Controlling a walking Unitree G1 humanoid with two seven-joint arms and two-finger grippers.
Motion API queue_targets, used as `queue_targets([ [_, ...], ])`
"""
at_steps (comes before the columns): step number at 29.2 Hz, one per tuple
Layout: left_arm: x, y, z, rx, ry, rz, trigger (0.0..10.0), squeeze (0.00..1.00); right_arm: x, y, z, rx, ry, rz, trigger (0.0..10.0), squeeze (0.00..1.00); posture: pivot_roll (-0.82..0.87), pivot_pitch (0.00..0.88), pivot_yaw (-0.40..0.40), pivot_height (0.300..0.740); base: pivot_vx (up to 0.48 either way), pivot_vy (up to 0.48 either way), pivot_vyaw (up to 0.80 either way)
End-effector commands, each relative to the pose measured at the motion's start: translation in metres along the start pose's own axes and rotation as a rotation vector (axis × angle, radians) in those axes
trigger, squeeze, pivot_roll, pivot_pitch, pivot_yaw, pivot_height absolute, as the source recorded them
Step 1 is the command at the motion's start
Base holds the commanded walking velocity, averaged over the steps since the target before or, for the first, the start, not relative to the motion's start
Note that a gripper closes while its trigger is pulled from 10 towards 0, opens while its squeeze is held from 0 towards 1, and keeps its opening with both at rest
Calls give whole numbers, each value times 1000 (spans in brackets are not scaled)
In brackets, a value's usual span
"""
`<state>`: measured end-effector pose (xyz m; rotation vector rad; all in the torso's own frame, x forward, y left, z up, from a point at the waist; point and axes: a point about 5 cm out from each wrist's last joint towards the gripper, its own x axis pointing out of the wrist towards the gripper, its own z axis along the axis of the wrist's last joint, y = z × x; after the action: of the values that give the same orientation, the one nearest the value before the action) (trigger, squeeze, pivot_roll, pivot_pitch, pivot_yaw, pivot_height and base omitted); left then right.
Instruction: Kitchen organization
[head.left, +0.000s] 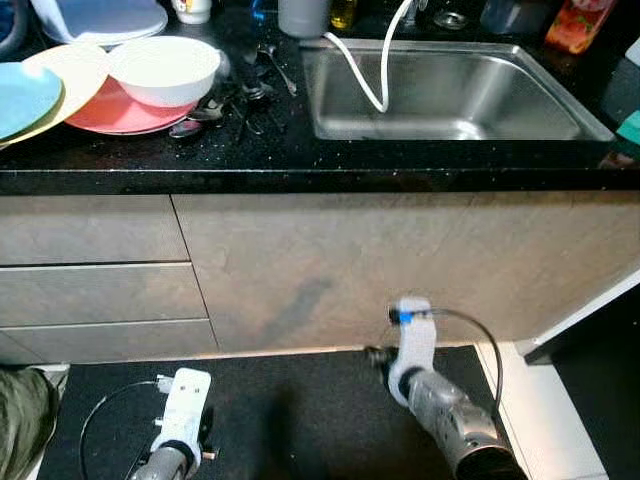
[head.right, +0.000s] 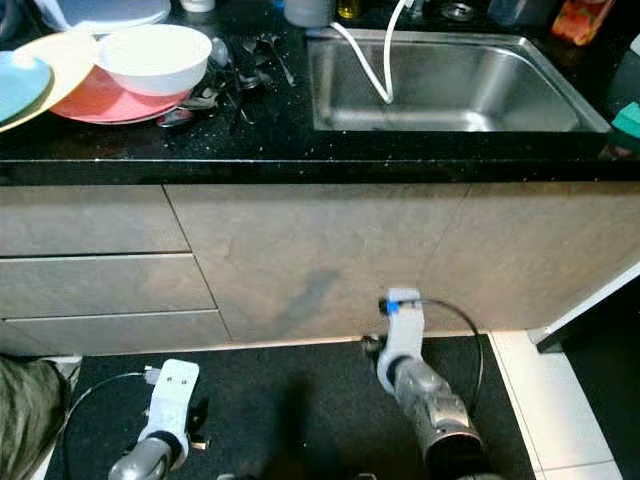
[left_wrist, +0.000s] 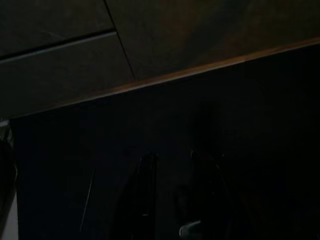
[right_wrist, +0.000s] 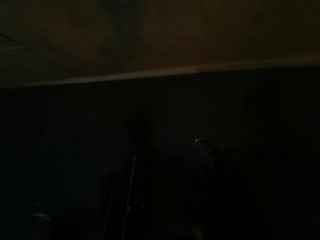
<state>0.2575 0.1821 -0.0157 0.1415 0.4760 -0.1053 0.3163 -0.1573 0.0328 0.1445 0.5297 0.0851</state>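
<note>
Left eye view: cutlery (head.left: 250, 95) handles fanned rightward.

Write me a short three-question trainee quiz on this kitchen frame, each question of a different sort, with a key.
1. True or false: the white bowl sits on the pink plate.
2. Multiple choice: where does the white hose end? A) in the sink B) on the plates C) on the floor mat
3. Fill in: the scattered cutlery lies on the black ______, between the dishes and the sink.

Key: 1 true; 2 A; 3 countertop.

Note for the trainee: the left gripper and the right gripper hang low in front of the cabinet doors, too dark to read in the wrist views.
</note>
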Motion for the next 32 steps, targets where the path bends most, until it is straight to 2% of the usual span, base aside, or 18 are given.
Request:
queue_targets([
  [1,-5,0,-17,43,82,-7,10000,0,-3,-9,-32,26,92,-70,10000,0,19,230,-13,740,0,0,0],
  [2,-5,0,-17,43,82,-7,10000,0,-3,-9,-32,26,92,-70,10000,0,19,230,-13,740,0,0,0],
  [4,-4,-1,-18,51,90,-8,10000,0,-6,-12,-52,46,150,-111,10000,0,15,225,-13,740,0,0,0],
  [7,-4,-1,-20,-10,100,4,10000,0,-11,-11,-72,24,196,-136,10000,0,12,215,-14,740,0,0,0],
  [9,-4,-2,-22,-55,102,14,10000,0,-12,-9,-81,8,213,-140,10000,0,15,201,-11,740,0,0,0],
  [14,-10,-4,-34,-71,132,19,10000,0,-18,-9,-98,-13,253,-159,10000,0,16,178,-8,740,0,0,0],
  [22,-13,0,-39,-93,141,46,10000,0,-20,-12,-103,-2,252,-177,10000,0,12,160,-7,740,0,0,0],
  [32,-8,0,-32,-98,124,47,10000,0,-19,-12,-101,-20,216,-169,10000,0,10,138,-8,740,0,0,0],
])
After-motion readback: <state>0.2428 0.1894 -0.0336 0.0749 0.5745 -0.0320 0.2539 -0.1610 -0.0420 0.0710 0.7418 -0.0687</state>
